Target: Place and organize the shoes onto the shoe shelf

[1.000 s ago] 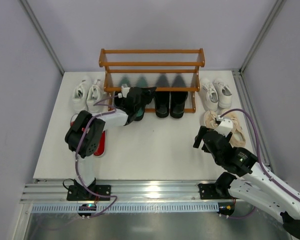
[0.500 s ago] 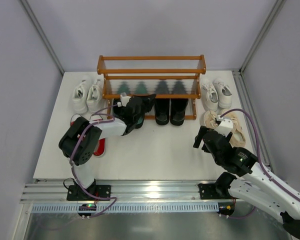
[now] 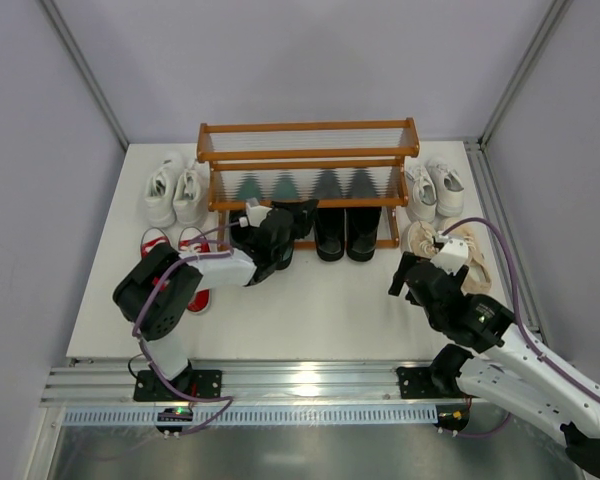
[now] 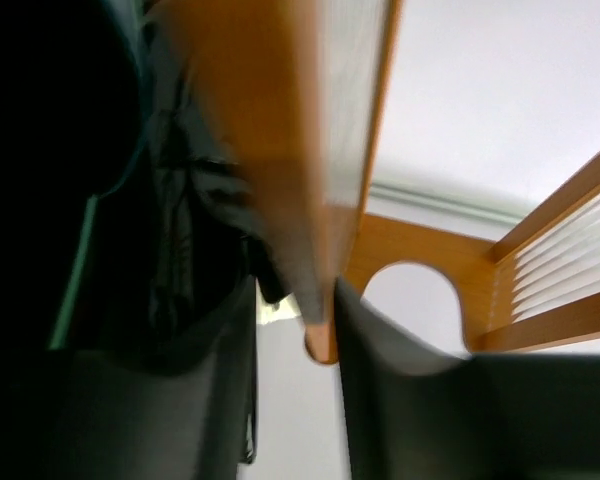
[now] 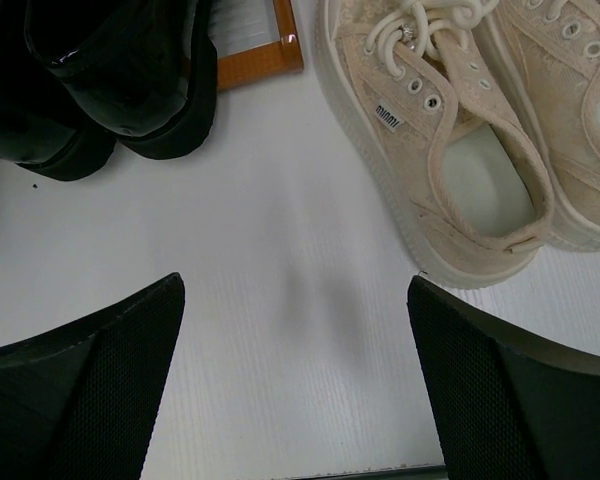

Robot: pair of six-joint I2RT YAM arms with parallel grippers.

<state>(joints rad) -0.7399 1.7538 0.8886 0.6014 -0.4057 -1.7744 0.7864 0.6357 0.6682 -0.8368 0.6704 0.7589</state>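
Top external shows I have dragged the shoe shelf (image 3: 305,153) nearer, left gripper (image 3: 292,216) opening to release it, right gripper (image 5: 295,288) hanging wide; beige sneakers (image 3: 458,252) are waiting.

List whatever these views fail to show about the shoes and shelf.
- Green loafers: top view, mostly covered by the left end effector.
- Red sneakers: top view, partly under the left arm.
- Shelf rail: left wrist view, blurred; dark mass beside it unidentifiable.
- Beige sneakers: right wrist view, cut by the edge.
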